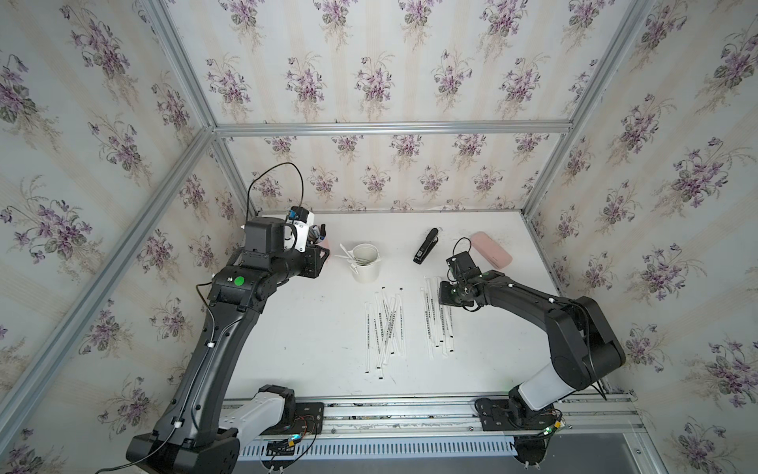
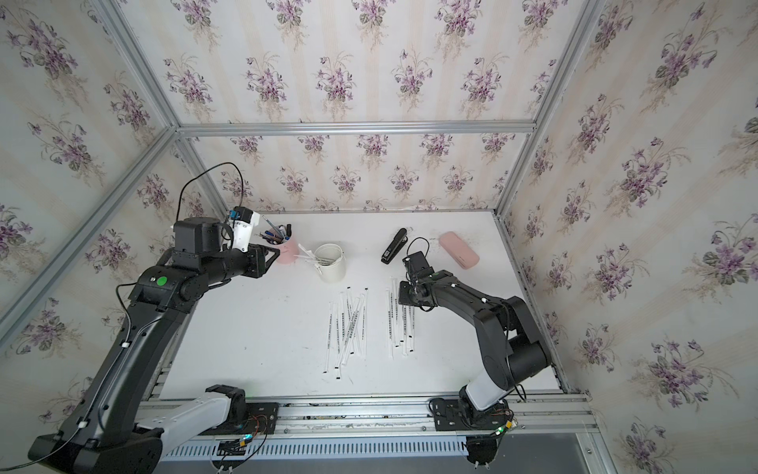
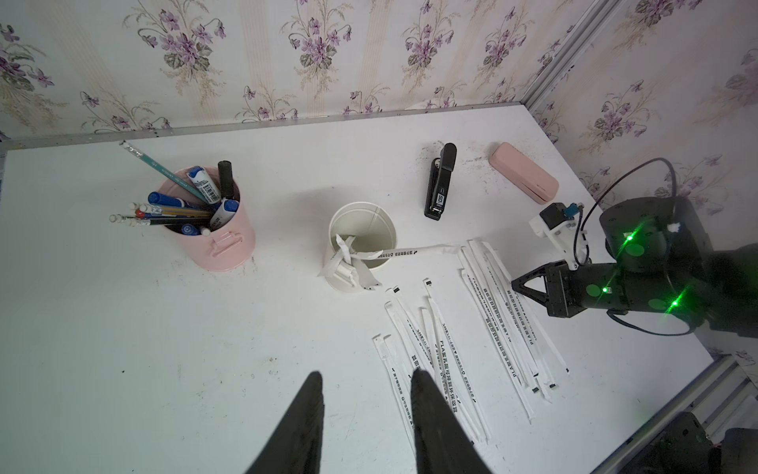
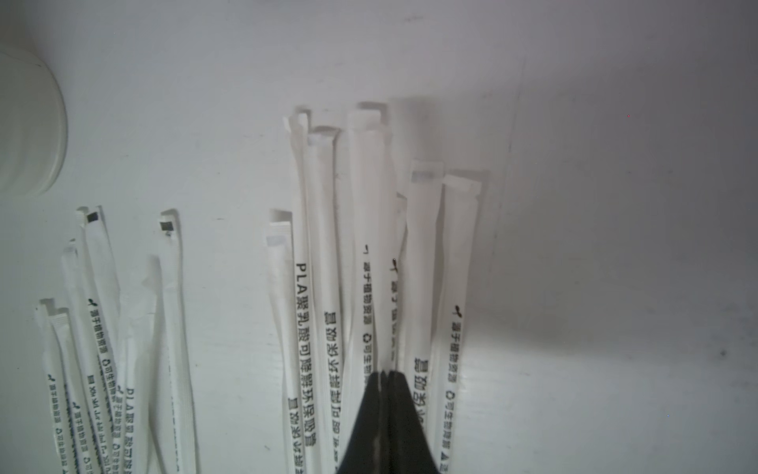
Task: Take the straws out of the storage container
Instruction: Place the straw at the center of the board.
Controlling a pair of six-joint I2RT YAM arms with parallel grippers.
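1. Cup [image 1: 366, 269]: upright on the table [image 1: 295, 340], just left of frame centre in both top views.
2. Straws [image 3: 410, 251]: a few are still in the cup. The left wrist view shows one lying across the rim with its printed end projecting outside. The others bunch with crumpled ends over the rim.
3. The other straws lie flat on the table in two piles below the cup, near frame centre. The left pile [image 1: 385, 324] is loosely crossed. The right pile [image 1: 434, 322] is roughly parallel.
4. Left gripper [image 3: 367, 372]: released, with a clear gap between the fingers and nothing in it. It is held above the table, left of the cup in both top views and close to the pen cup [image 3: 229, 250].
5. Right gripper [image 4: 385, 372]: clenched, fingertips pressed together, low over the upper end of the right pile. Whether a wrapper is pinched between the tips cannot be told.
6. Other items: a stapler [image 1: 426, 246] and a pink case [image 1: 490, 250] lie right of the cup, toward the back wall and apart from the straws.
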